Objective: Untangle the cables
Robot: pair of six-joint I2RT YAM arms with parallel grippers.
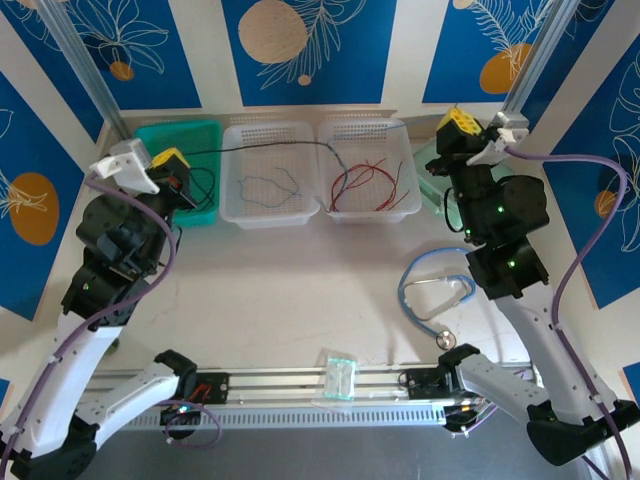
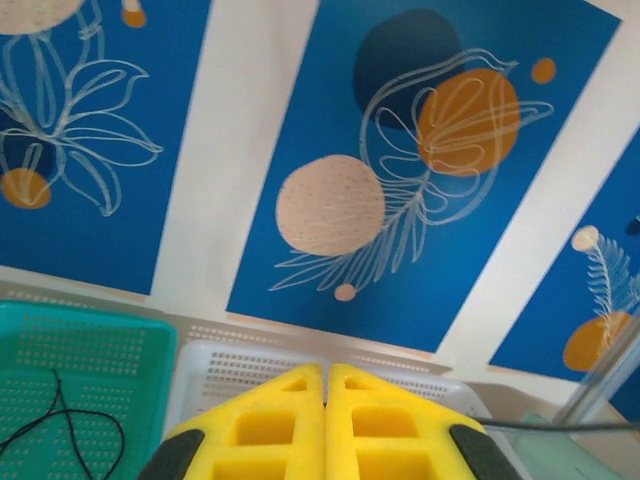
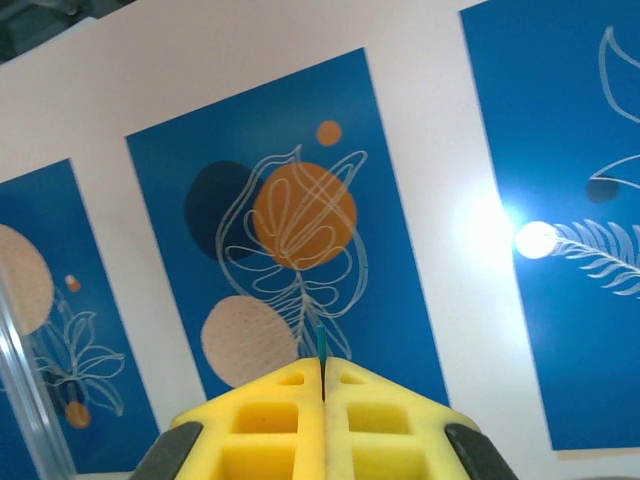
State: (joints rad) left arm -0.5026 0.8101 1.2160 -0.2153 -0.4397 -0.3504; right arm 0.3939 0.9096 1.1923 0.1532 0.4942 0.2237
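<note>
Finds left claw [image 1: 171, 159] clenched beside green tray [image 1: 180, 127], right claw [image 1: 458, 122] clenched too. Notes black cable [image 1: 270, 148] across tray rims; blue cable [image 1: 268, 186], red cables [image 1: 365, 186] in separate clear trays [image 1: 270, 130].

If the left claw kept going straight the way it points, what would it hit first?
Likely the blue patterned wall panel; the left gripper, shut, aims above the white basket, though depth is unclear.
</note>
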